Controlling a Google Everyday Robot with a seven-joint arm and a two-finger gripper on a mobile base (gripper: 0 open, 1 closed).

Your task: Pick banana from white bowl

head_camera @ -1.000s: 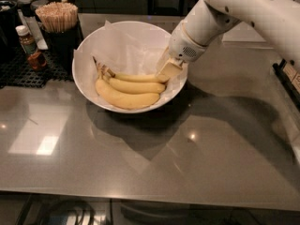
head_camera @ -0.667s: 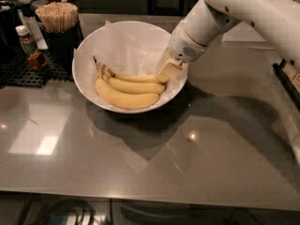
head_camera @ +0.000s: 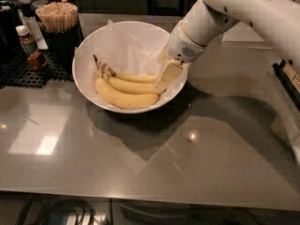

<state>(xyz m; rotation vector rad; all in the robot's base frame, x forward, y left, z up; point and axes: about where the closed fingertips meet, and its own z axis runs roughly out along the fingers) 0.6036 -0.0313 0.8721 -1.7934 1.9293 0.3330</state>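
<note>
While the gripper (head_camera: 163,82) hangs low in the right half of the one white bowl (head_camera: 82,55), upper centre of frame, it covers the right end of the top one of three joined bananas. The banana (head_camera: 132,78) is the uppermost of them. Whether the gripper has hold, I cannot tell. Upper left: one small bottle (head_camera: 27,40) and one cup of wooden sticks (head_camera: 57,15).

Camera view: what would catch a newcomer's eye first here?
The white arm reaches in from the upper right, with its gripper lowered into the white bowl at the right end of the bunch of three bananas. The gripper sits by the banana on the bunch's inner curve. Behind the bowl to the left, a dark cup of wooden sticks stands out.
</note>
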